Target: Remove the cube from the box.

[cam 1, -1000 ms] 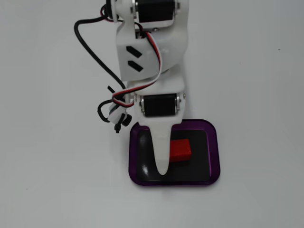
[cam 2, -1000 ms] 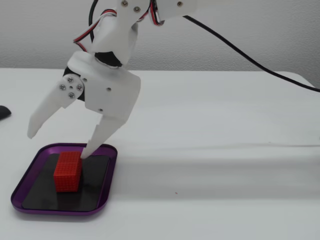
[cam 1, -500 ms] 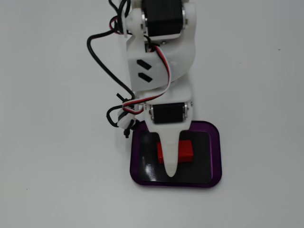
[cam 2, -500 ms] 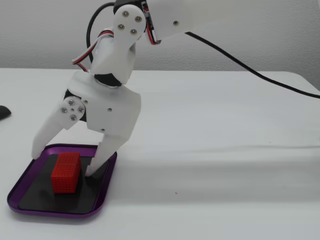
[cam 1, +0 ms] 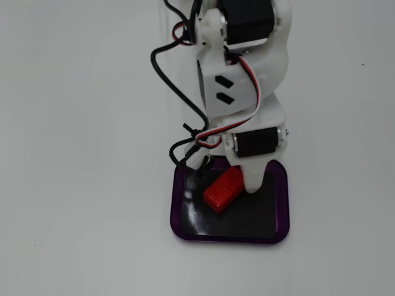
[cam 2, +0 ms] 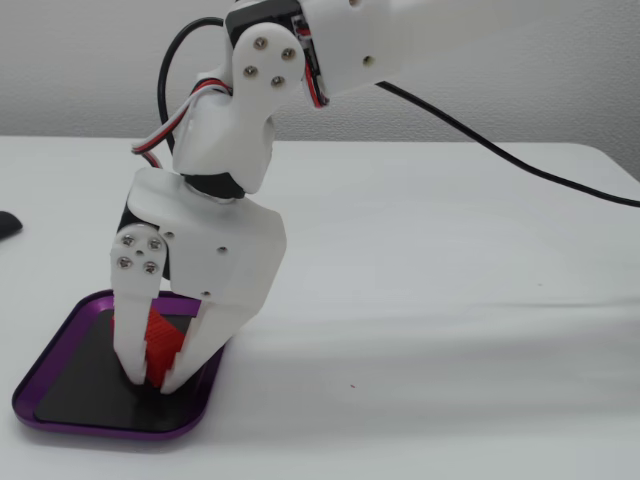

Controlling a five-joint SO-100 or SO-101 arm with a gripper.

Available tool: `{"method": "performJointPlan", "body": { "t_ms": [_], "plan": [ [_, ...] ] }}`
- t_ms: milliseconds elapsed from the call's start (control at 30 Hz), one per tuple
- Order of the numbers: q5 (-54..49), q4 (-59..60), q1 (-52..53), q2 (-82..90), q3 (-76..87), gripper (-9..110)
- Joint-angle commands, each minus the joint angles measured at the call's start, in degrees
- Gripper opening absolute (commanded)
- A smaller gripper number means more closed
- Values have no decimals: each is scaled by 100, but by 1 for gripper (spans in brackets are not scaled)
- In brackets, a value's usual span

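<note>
A: Gripper status?
B: Gripper [cam 2: 152, 380] is down inside the box [cam 2: 60, 340], lower left of the side fixed view. Both fingers are down by the cube [cam 2: 160, 343], but it's not pinching it. Tips at or near the black floor, can't tell contact.
A: Cube pos?
B: Still in the box. In the top-down fixed view the cube [cam 1: 221, 189] lies diagonal, lower centre of frame, one end tucked under the white finger [cam 1: 254, 174]. Low, not clear of the rim.
A: Box itself?
B: Purple rim, black floor; sits on the white table [cam 1: 80, 203]. In the top-down view the box [cam 1: 281, 206] is bottom centre, arm coming in from the top edge and covering its upper rim.
A: Anything else?
B: Black cable [cam 2: 480, 140] runs off right in the side view. Small dark obj at left edge [cam 2: 6, 224], can't ID.
</note>
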Motion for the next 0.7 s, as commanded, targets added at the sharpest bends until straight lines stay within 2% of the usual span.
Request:
{"method": "performJointPlan", "body": {
  "t_ms": [0, 200, 400, 500, 667],
  "plan": [
    [9, 0, 35, 62, -97, 0],
    [-35, 62, 44, 88, -141, 2],
    [-114, 79, 44, 97, -149, 17],
    [-439, 264, 0, 97, -123, 22],
    [-1116, 861, -35, 105, -149, 24]
  ]
}}
